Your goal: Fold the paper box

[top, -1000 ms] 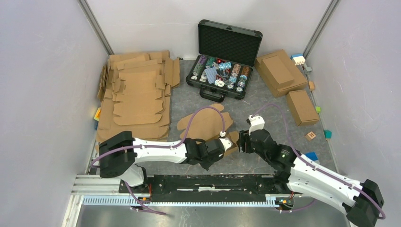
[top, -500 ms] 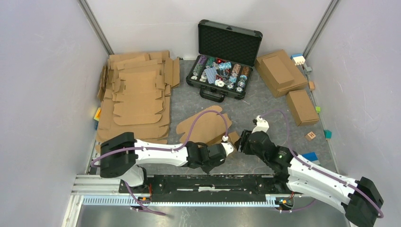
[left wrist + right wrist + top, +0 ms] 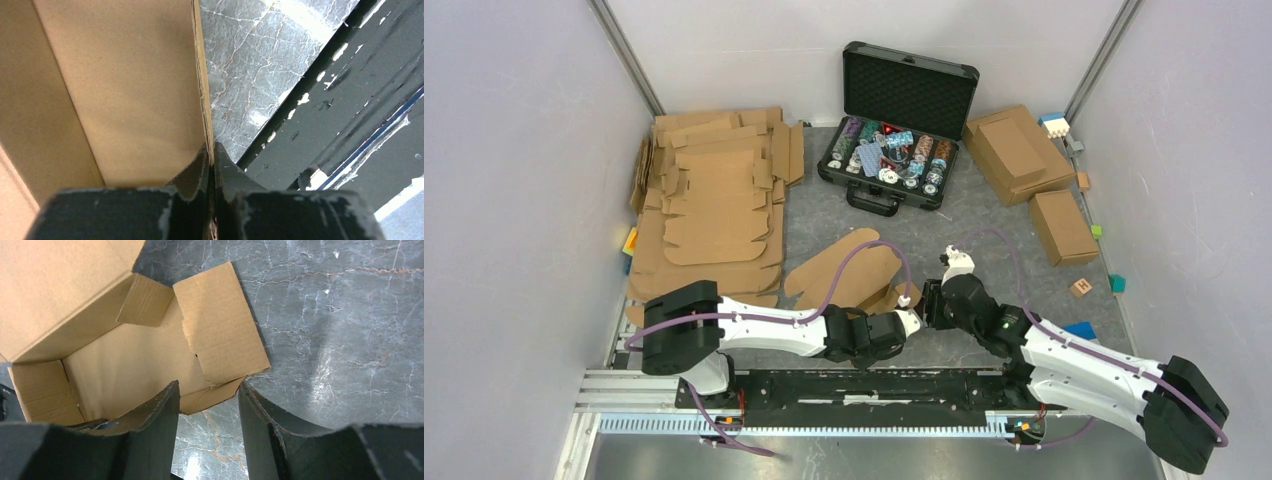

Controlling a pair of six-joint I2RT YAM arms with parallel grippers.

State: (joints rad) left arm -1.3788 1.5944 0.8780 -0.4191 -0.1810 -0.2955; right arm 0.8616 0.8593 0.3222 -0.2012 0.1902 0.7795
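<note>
The paper box [image 3: 849, 272] is a brown die-cut blank lying partly folded in the middle of the grey mat, near the arms. My left gripper [image 3: 911, 322] is shut on its near wall; in the left wrist view the thin cardboard edge [image 3: 200, 90] runs straight into the pinched fingers [image 3: 212, 156]. My right gripper [image 3: 927, 300] is open, just right of the box's near right corner. In the right wrist view the box's raised walls [image 3: 100, 360] and a side flap [image 3: 220, 325] lie just ahead of the open fingers [image 3: 207, 395].
A stack of flat brown blanks [image 3: 714, 200] covers the left of the mat. An open black case [image 3: 894, 140] of chips stands at the back. Two folded cardboard boxes [image 3: 1016, 150] [image 3: 1062, 226] sit at the right, with small coloured blocks [image 3: 1081, 287] nearby. The black base rail [image 3: 874, 385] runs along the near edge.
Both grippers have shifted slightly nearer the base rail, dragging the box blank slightly with them. The left gripper stays clamped on the wall; the right gripper has closed in on the box corner.
</note>
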